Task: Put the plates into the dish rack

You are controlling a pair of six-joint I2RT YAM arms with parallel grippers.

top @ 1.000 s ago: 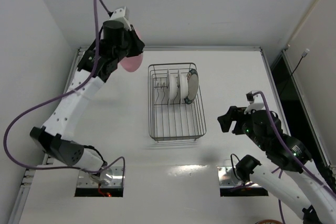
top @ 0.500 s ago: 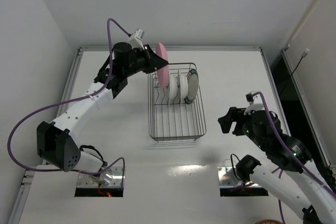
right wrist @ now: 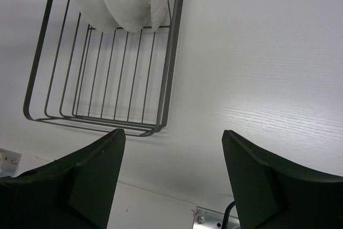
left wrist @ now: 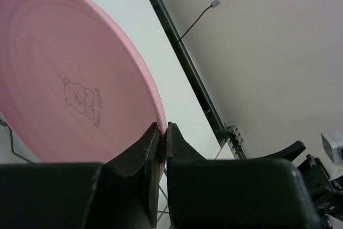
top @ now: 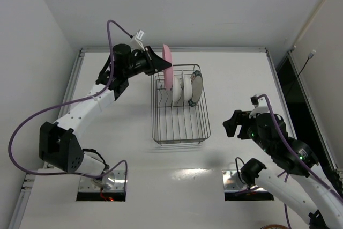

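The left hand (left wrist: pixel 162 132) is clamped tight on the rim of the pink plate (left wrist: pixel 69 79), its two fingers pinching the edge with the plate's face standing off to the hand's left in the wrist view. A second ago this hand held the plate back over the desk's far left corner, face up towards the overhead camera. Now it has swung right and turned the plate on edge, so the plate hangs just beyond the fingertips, over the far left corner of the dish rack (top: pixel 179 130). Just right of the hand's load, two white plates (top: pixel 177 87) and a blue-rimmed plate (top: pixel 196 87) already stand upright between the prongs. That leaves the pink one as the last, and it looks lined up for the free slot beside them, not yet lowered. The right hand (top: pixel 231 124) has not moved: it waits over the desk (top: pixel 241 79) with fingers spread wide and nothing between them, the rack ahead and to its left.
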